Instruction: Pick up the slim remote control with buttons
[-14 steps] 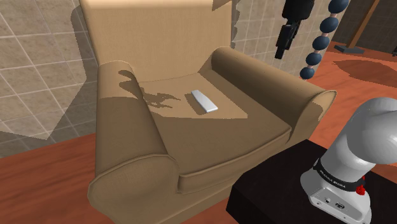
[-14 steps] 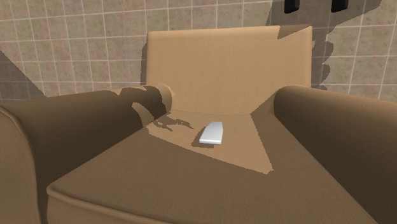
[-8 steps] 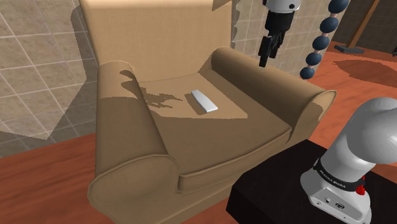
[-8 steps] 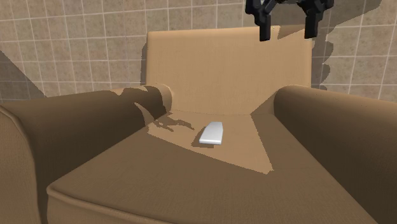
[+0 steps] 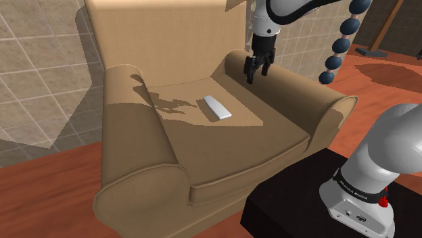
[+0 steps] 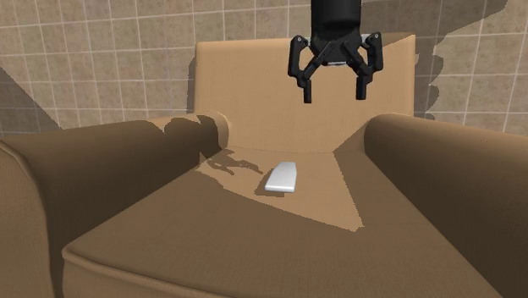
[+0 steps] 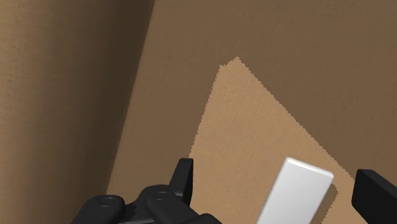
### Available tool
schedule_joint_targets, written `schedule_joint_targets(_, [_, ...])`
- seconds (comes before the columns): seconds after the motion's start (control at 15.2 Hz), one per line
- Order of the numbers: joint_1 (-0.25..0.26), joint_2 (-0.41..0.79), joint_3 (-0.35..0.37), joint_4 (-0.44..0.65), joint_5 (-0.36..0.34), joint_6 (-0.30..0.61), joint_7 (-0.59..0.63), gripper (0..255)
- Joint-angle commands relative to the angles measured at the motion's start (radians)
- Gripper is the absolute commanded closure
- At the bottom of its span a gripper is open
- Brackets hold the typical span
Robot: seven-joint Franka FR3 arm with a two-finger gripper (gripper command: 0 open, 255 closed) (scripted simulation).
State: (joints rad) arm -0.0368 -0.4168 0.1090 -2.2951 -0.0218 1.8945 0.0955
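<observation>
A slim, plain white remote (image 5: pixel 216 107) lies flat on the seat of a tan armchair (image 5: pixel 135 128), in a sunlit patch near the backrest. It also shows in the second exterior view as the remote (image 6: pixel 282 178) at mid-seat of the armchair (image 6: pixel 110 161). My black gripper (image 5: pixel 258 76) hangs open above the seat, beside the armrest at the shoulder view's right. It is well above the remote and off to one side, touching nothing. Seen from the front, the gripper (image 6: pixel 334 96) has its fingers spread before the backrest. Looking down, the gripper (image 7: pixel 275 170) frames one end of the remote (image 7: pixel 296 194).
The armchair's two thick armrests flank the seat, and its tall backrest stands against a tiled wall (image 5: pixel 40 61). A string of dark blue beads (image 5: pixel 341 40) hangs at the back right. My black stand (image 5: pixel 291 203) sits on a red-brown wooden floor (image 5: pixel 40 189).
My gripper has come down and toward the shoulder view's left, from high by the wall to still well above the seat. It stayed open. The remote has not moved.
</observation>
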Motion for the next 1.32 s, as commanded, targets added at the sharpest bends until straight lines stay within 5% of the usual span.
schedule_joint_targets(0.0, [-0.002,0.067,0.016,0.023,0.006,0.041,0.048,0])
schedule_joint_targets(1.06, [0.004,0.684,0.050,0.401,-0.033,0.252,0.363,0])
schedule_joint_targets(1.25, [0.006,0.698,0.048,0.391,-0.036,0.276,0.366,0])
